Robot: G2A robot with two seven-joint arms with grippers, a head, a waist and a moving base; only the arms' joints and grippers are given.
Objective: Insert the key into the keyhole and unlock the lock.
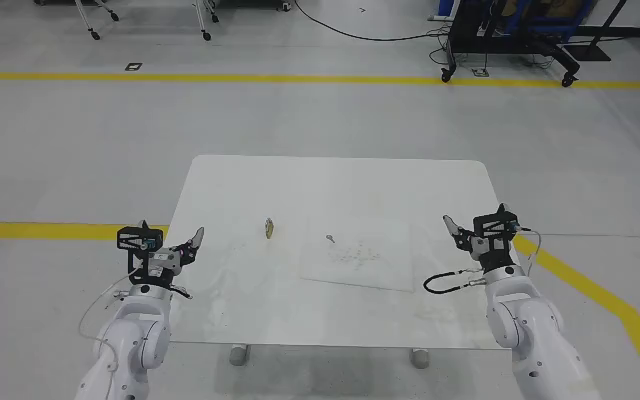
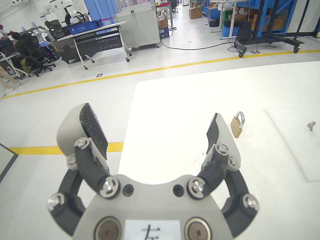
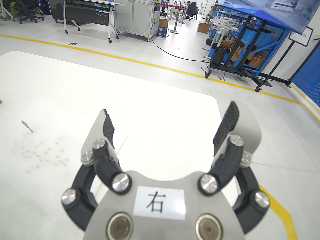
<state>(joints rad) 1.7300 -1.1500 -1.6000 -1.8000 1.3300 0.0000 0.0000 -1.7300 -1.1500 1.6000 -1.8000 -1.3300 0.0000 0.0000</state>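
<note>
While nothing is gripped yet, the table (image 1: 300, 180) is flanked by both arms, one near each front corner. A thin mat (image 1: 385, 235) is laid just right of its middle. The left gripper (image 2: 150, 116) and the right gripper (image 3: 168, 109) are both spread wide and empty. The lock (image 1: 269, 228) is set just left of the mat, nearer the left gripper, with its loop pointed away from the robot. The key (image 1: 330, 238) is laid on the mat's left part, between the lock and the right gripper. Its thin end seems to be pointed towards that gripper.
</note>
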